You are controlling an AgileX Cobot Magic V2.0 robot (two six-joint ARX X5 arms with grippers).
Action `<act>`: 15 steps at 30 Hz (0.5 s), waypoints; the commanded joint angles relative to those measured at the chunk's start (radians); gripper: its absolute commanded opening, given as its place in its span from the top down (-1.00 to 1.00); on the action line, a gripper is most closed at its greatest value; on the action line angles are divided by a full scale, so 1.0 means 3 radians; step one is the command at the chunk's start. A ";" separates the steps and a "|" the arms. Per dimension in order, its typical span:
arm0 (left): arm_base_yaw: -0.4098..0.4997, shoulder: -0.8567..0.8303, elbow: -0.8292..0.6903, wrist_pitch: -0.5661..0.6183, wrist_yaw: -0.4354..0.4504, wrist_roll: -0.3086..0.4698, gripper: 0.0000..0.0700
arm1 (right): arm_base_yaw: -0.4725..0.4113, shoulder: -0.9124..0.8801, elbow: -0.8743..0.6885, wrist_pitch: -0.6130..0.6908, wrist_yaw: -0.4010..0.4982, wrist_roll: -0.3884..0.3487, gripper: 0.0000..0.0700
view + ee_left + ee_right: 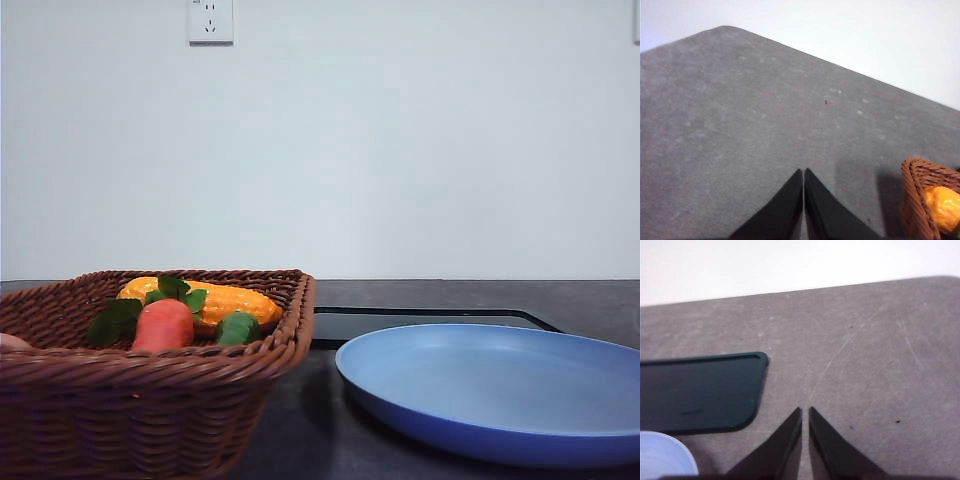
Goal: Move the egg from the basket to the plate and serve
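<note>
The brown wicker basket [150,400] stands at the front left, and a pinkish-brown sliver of the egg [10,342] peeks over its rim at the far left edge. To its right lies the blue plate [500,390], with nothing on it. My left gripper [803,172] is shut and holds nothing. It hovers over bare grey table, with a corner of the basket [920,200] off to one side. My right gripper [805,410] is shut too, over bare table beside the plate's edge [660,455].
In the basket lie an orange-red carrot [163,325] with green leaves, a yellow corn cob [230,300] and a small green vegetable [238,328]. A flat black tray [420,322] sits behind the plate. A white wall closes off the table's far edge.
</note>
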 commanded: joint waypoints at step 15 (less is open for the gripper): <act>0.0006 0.0556 0.0706 -0.0559 0.0375 -0.0154 1.00 | 0.0000 0.0475 0.0870 -0.0412 -0.0076 0.0443 1.00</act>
